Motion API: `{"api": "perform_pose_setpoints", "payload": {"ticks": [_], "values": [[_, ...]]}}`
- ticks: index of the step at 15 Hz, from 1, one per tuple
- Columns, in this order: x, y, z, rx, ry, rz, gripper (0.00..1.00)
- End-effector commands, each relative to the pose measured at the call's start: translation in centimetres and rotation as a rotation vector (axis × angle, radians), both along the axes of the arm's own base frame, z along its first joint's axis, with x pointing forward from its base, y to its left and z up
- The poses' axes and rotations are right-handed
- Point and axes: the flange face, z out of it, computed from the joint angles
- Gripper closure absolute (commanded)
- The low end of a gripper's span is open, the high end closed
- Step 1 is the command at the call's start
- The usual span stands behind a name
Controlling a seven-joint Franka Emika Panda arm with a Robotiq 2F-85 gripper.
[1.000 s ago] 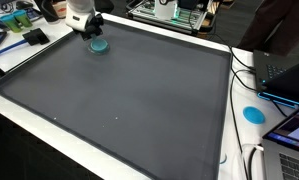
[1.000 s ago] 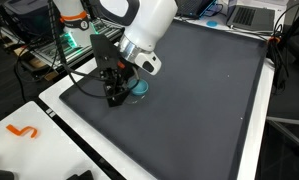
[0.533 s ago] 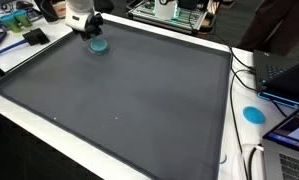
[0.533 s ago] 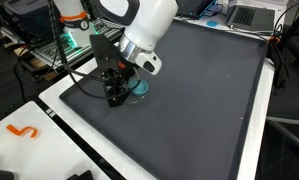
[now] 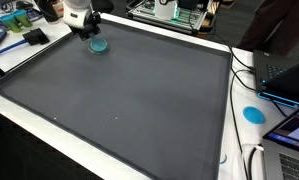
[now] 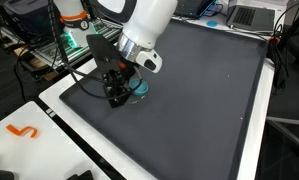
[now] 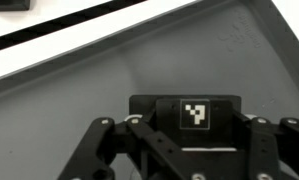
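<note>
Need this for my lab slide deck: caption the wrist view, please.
Gripper body bearing a fiducial marker, above a dark grey mat edged by white table.

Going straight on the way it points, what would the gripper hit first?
Probably the dark grey mat; the gripper points down, and whether it touches or holds the small teal cup can't be told, since depth is unclear.

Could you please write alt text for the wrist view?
A black gripper with a square black-and-white marker on its body fills the lower frame, its fingertips out of view. Behind it lies a dark grey mat, with a white table edge across the top left.
</note>
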Motion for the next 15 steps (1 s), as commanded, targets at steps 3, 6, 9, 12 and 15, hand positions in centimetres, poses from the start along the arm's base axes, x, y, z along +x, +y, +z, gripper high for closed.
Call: {"api": "perform_pose_setpoints", "payload": {"ticks": [3,6,9,12,15], "values": [[-1.3,-1.0,0.7,0.090,-0.011,0.035,0.72],[-1.6,-1.4,1.5,0.128,-0.033,0.044,0.72],[-1.9,-1.6,2.1,0.148,-0.056,0.047,0.72],[-2.5,-1.9,3.2,0.160,-0.078,0.032,0.72],[-3.1,-1.7,4.9,0.187,-0.116,-0.017,0.72]]}}
